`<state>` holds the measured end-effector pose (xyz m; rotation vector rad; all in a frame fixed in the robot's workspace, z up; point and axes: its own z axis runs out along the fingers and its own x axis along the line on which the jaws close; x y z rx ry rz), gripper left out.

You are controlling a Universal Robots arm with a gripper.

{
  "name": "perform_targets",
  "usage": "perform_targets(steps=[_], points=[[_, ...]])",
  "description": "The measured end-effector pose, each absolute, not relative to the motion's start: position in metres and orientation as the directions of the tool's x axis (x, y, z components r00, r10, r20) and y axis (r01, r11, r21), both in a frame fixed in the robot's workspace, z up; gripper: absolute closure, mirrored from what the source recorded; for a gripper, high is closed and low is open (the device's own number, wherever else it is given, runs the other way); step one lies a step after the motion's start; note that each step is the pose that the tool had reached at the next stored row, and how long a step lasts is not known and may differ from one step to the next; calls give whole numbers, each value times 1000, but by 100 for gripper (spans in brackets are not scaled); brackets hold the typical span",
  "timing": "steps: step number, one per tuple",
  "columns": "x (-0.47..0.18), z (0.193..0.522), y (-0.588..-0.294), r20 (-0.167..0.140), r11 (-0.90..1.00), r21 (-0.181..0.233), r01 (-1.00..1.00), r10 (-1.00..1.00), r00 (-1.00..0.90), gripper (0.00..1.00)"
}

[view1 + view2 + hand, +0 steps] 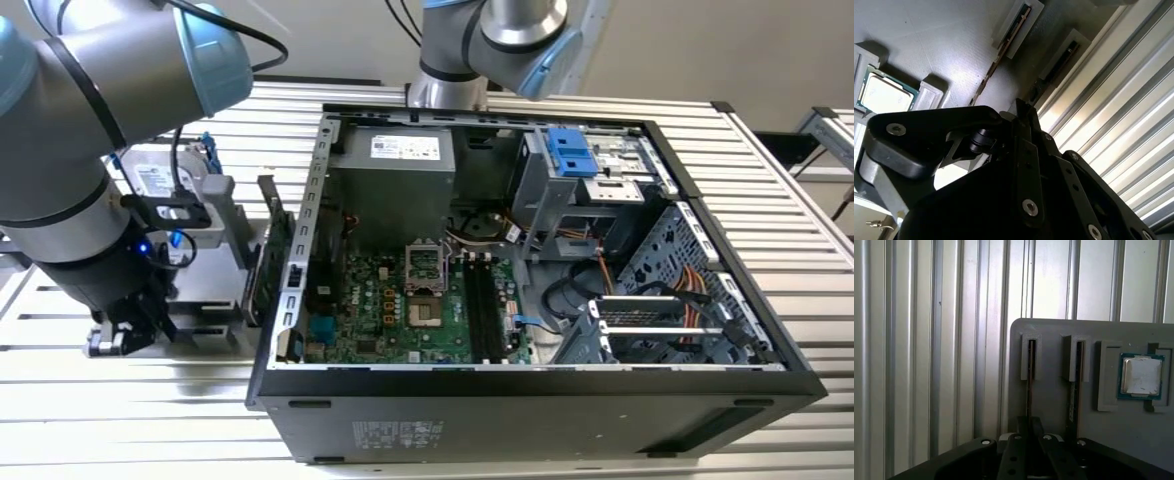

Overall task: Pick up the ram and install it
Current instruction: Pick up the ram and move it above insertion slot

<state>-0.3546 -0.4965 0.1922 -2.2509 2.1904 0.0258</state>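
Observation:
The ram stands on edge in a slot of a grey holder, a thin dark stick seen along its narrow side. In the second wrist view the ram runs from its slot down into the gripper. My gripper sits over this stick with its fingers drawn close on either side, shut on it; the stick still rests in the holder. In the exterior view the gripper hangs low at the exterior view's left, beside the open computer case. The motherboard's long dark memory slots lie inside the case.
A second thin stick stands in the neighbouring slot, and a processor chip lies in a recess of the holder. A green expansion card and a silver hard drive stand between the arm and the case. Ribbed metal table all around.

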Motion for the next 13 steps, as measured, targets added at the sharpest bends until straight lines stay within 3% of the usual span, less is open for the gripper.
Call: perform_targets(steps=[13], points=[[-355, 192, -496, -12, -27, 11, -1000, -1000, 27, 100]])
